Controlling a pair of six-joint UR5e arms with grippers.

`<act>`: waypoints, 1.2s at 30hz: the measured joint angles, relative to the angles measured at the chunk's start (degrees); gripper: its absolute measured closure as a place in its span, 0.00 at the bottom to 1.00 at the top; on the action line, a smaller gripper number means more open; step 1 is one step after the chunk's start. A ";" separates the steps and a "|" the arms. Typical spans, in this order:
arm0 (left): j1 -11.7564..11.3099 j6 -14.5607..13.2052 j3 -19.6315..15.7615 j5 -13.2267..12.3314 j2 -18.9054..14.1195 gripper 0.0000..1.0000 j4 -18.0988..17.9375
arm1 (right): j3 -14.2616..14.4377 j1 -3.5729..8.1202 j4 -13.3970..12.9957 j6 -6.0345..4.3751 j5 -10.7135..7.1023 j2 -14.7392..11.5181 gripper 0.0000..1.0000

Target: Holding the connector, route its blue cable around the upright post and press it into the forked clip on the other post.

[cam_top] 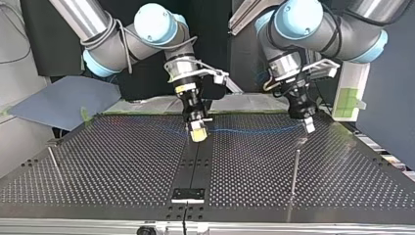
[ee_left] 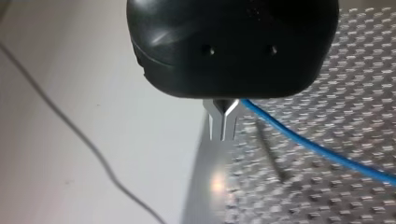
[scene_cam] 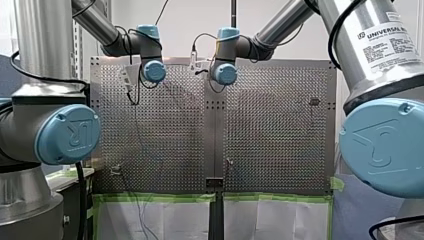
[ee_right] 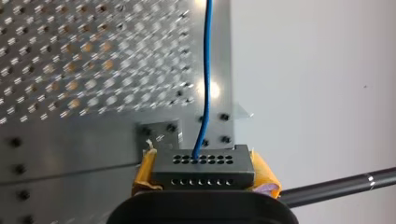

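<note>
**A:** What is the largest thing here?

**B:** The worktop (cam_top: 122, 161). It is a flat metal plate, dark and shiny, pierced all over by a regular grid of small round holes. A smooth strip (cam_top: 195, 169) runs down its middle.

**A:** And the arms?

**B:** They are round silver tubes with pale blue caps at the joints. My right arm (cam_top: 117, 41) comes in at the top view's left and my left arm (cam_top: 323, 24) at its right. Both reach down near the plate's far edge.

**A:** How do the pincers stand?

**B:** My right pincer (ee_right: 203, 171) clamps the connector (ee_right: 203, 176) between soft yellow pads (ee_right: 267, 175), over the strip's far end. My left pincer (ee_left: 223, 135) has a glossy, rounded black body. Its two slim, bright metal fingers (ee_left: 215, 126) are set narrow, and the cable (ee_left: 317, 147) comes out at their root.

**A:** What does the connector look like?

**B:** It is a small matt block, dark grey and rectangular, with two rows of round holes across its face.

**A:** And the cable?

**B:** It is thin, smooth and blue. It leaves one hole of the upper row and runs in a slightly wavy line between the two pincers.

**A:** What about the posts?

**B:** They are thin upright metal rods. One post (cam_top: 294, 171) stands near my left pincer and the other post (cam_top: 55, 164) at the top view's left. The cable touches neither. Their tops are too small to tell which bears the clip.
</note>
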State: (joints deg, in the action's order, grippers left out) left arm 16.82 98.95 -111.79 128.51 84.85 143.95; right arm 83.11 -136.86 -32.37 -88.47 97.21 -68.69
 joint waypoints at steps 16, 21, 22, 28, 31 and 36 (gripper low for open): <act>-6.21 2.99 8.84 -6.20 -1.99 1.00 7.87 | -3.80 0.74 1.03 -1.60 -6.01 0.13 1.00; -8.91 5.28 11.33 -8.90 0.37 1.00 8.14 | -4.61 1.15 0.82 -2.09 -7.48 0.20 1.00; -9.60 5.87 11.72 -9.60 0.86 1.00 8.01 | -4.79 1.25 0.69 -2.13 -7.60 0.23 1.00; -12.84 8.12 13.32 -12.83 3.66 1.00 7.61 | -6.00 1.79 0.44 -2.52 -8.08 1.33 1.00; -14.38 8.42 13.63 -14.38 5.18 1.00 7.09 | -6.60 1.98 0.51 -2.64 -8.12 2.33 1.00; -16.91 8.59 14.02 -16.91 7.46 1.00 5.76 | -7.85 2.26 0.85 -2.69 -8.16 4.28 1.00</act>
State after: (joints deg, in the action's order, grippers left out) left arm -0.09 107.54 -97.77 111.60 92.31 149.71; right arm 75.26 -134.60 -31.51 -91.16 89.05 -64.41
